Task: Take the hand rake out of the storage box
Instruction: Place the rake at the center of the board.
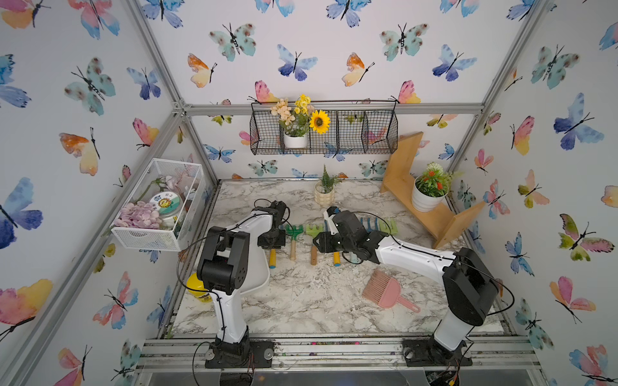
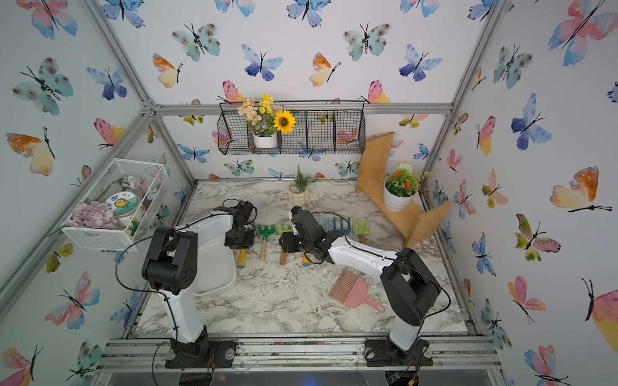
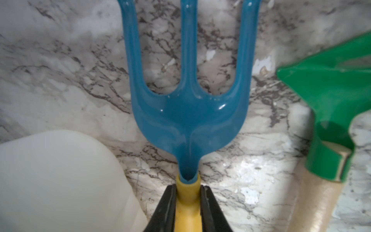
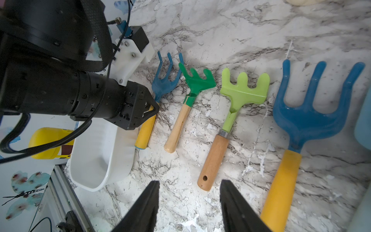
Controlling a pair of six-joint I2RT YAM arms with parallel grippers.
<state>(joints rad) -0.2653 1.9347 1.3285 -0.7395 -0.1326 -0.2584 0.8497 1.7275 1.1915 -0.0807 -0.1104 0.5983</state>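
Where the cell is closed in by butterfly-papered walls [image 1: 334, 50] on an aluminium frame, a marble-print tabletop [image 1: 301, 300] is laid as the work surface; its print is seen chipped to white flecks in the right wrist view. A zigzag wooden shelf [image 1: 401, 157] is stood at the far right corner, with a potted plant set on it. A black wire basket [image 1: 368, 133] is hung on the rear wall and a white mesh basket [image 1: 147, 237] on the left wall.

The storage box [image 4: 100, 156] is seen empty at the table's left edge, under the left arm. The hand rake [image 3: 188, 116], blue-headed and yellow-handled, is laid on the marble just beside the box, outside it, first in a row of rakes; a dark green rake [image 4: 197, 80] is laid next to it. The left gripper [image 3: 188, 188] is set narrowly about the yellow handle, jaws close on both sides; whether it is actually gripped cannot be told. The right gripper [image 4: 189, 192] is held moderately apart, with nothing between its jaws, above bare marble.
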